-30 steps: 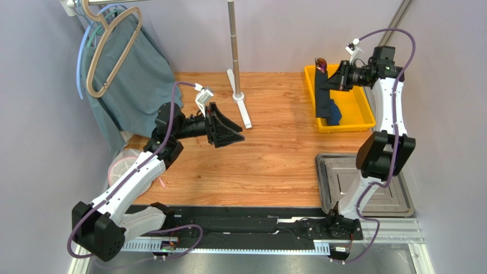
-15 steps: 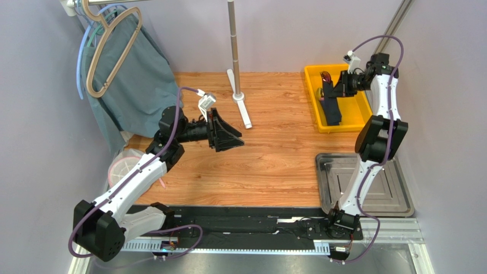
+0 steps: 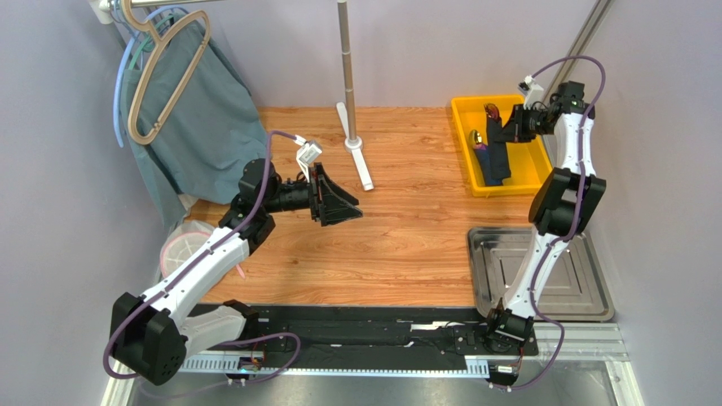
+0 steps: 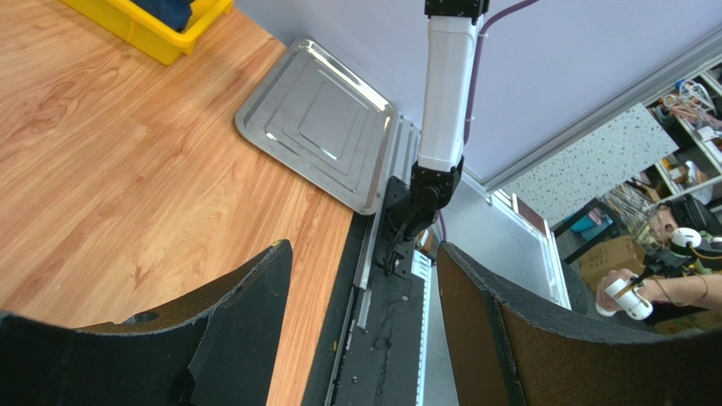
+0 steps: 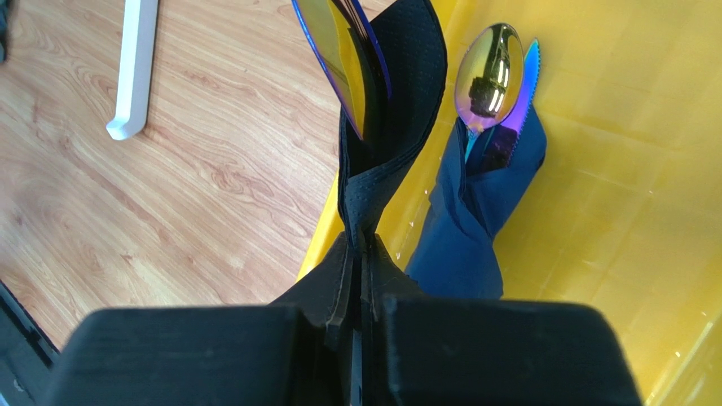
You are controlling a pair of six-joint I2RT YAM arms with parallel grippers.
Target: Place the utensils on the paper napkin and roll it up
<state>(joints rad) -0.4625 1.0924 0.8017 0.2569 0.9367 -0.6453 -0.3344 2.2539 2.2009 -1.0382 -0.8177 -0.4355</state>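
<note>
My right gripper (image 5: 363,245) is shut on the black paper napkin (image 5: 385,127), which wraps an iridescent gold utensil (image 5: 339,59) sticking out of its far end. It hangs over the yellow bin (image 3: 534,161) at the back right, just over the bin's left wall. A dark blue bundle (image 5: 474,220) with a gold spoon (image 5: 489,72) lies inside the bin beside it. My left gripper (image 3: 343,203) hovers open over the wood table left of centre, with nothing between its fingers (image 4: 229,321).
A steel tray (image 3: 593,296) lies at the near right. A white pole stand (image 3: 352,127) rises at the back centre. A teal cloth (image 3: 203,127) hangs on a hanger at the back left, and a pink-rimmed bowl (image 3: 182,249) sits under the left arm.
My right gripper has swung right with the napkin bundle, which now sits lower over the bin. The left arm has barely shifted.
</note>
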